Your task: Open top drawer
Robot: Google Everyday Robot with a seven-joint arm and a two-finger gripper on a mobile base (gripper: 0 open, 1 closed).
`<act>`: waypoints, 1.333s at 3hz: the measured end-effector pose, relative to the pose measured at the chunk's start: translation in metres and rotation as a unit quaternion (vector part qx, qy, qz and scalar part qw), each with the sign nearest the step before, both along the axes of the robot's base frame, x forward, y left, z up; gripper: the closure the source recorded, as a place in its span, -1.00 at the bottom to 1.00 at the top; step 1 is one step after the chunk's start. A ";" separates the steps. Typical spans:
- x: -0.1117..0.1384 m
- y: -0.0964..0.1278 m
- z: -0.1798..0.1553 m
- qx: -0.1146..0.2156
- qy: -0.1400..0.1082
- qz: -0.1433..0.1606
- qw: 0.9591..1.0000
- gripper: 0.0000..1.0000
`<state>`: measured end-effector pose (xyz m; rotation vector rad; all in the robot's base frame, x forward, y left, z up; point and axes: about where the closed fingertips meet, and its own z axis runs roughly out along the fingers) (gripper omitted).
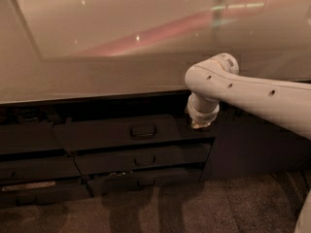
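The top drawer (104, 134) is the wide dark front just under the countertop edge, with a small dark bar handle (143, 130) at its centre. Its front sits somewhat out from the neighbouring fronts, and a dark opening shows behind it. My white arm (252, 98) reaches in from the right and bends downward. Its end, with the gripper (200, 124), hangs in front of the drawer's right end, well to the right of the handle. The gripper holds the top edge of the drawer front.
A broad pale countertop (121, 57) overhangs the drawers. Two narrower dark drawers with handles (145, 160) (146, 182) lie below the top one. Dark fronts (29, 140) with handles stand at left, a dark panel (252, 149) at right, and brownish floor (160, 210) in front.
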<state>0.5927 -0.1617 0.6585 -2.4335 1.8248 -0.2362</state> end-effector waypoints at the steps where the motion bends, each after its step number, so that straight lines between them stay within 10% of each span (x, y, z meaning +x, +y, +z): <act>1: 0.000 0.000 0.007 0.000 0.000 0.000 1.000 1.00; 4: 0.001 -0.001 0.015 -0.001 0.004 -0.002 1.000 1.00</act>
